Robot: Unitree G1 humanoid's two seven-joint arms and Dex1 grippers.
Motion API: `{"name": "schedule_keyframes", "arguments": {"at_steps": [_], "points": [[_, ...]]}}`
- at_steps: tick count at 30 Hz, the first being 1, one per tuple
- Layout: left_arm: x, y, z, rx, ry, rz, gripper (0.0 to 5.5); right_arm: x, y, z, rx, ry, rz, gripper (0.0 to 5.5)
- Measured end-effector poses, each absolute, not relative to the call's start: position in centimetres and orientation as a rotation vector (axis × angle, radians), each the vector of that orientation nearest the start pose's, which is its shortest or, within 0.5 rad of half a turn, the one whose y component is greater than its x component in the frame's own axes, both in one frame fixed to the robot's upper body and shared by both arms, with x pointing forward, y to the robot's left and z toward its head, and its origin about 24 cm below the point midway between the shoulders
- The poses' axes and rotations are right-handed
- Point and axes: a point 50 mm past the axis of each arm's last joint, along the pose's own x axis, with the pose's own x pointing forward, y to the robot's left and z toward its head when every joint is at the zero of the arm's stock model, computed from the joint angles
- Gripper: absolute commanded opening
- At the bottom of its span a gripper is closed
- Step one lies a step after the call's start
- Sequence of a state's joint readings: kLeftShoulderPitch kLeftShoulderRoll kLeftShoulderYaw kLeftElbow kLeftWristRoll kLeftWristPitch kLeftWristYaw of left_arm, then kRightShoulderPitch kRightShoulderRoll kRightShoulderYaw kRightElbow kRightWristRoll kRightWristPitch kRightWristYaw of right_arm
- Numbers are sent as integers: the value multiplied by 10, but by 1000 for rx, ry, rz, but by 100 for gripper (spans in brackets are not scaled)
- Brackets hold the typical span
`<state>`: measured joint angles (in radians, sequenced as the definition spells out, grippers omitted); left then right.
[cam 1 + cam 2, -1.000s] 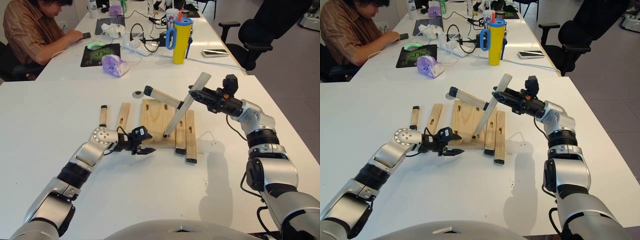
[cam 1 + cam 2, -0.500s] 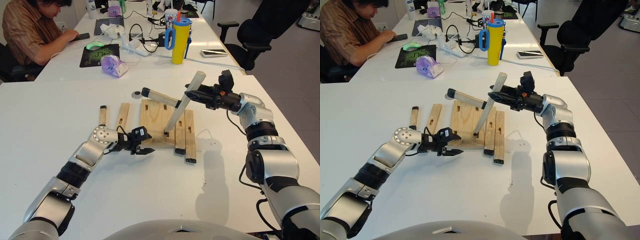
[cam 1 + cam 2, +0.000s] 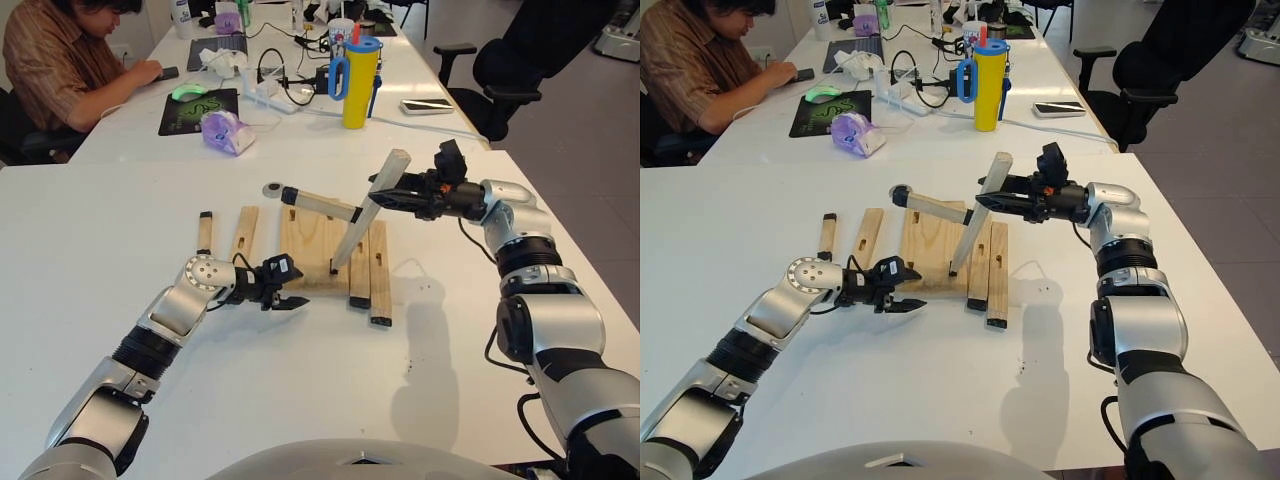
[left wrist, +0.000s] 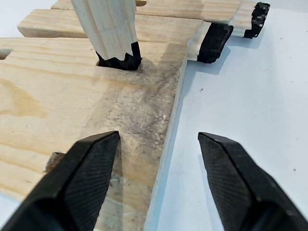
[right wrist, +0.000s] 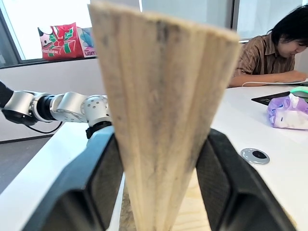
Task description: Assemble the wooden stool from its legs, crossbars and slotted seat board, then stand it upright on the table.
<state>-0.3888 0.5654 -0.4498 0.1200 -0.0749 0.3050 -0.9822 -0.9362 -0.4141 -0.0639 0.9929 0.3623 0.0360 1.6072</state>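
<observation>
The slotted seat board (image 3: 308, 238) lies flat mid-table. One wooden leg (image 3: 362, 215) stands tilted, its black-tipped foot in a slot of the board (image 4: 118, 60). My right gripper (image 3: 385, 198) is shut on this leg near its top, a finger pressed on each side (image 5: 156, 187). A crossbar juts from the held leg, above the board's far part. One crossbar and one slotted leg lie left of the board, two more (image 3: 381, 262) legs at its right edge. My left gripper (image 3: 290, 301) is open, straddling the board's near edge (image 4: 159, 139).
A table grommet (image 3: 271, 188) sits just beyond the board. On the far table stand a yellow bottle (image 3: 360, 80), a purple object (image 3: 228, 131), a phone (image 3: 428, 105) and cables. A person sits at its left end. An office chair (image 3: 500, 80) stands to the far right.
My right gripper has shifted slightly while holding the leg, whose foot stays in the slot. The jutting crossbar's far-left end has dropped lower. The left gripper has not moved.
</observation>
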Motion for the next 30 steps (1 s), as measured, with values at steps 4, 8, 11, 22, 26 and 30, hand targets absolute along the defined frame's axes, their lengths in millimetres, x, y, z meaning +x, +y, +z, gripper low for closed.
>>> {"name": "schedule_keyframes", "arguments": {"at_steps": [4,8,11,22,26,30], "points": [[275,138,52,535,481,-1236,304,358,-168,157,-71,-34,1505,204],[274,138,52,547,476,-1220,304,353,-150,159,-233,-5,1591,204],[273,137,51,541,472,-1206,304,347,-151,156,-265,-15,1606,204],[269,125,43,484,434,-1141,304,346,-150,129,-234,69,1535,316],[274,125,41,463,435,-1110,304,347,-152,143,-287,45,1504,347],[277,128,42,463,442,-1093,304,348,-172,147,-502,153,1390,347]]}}
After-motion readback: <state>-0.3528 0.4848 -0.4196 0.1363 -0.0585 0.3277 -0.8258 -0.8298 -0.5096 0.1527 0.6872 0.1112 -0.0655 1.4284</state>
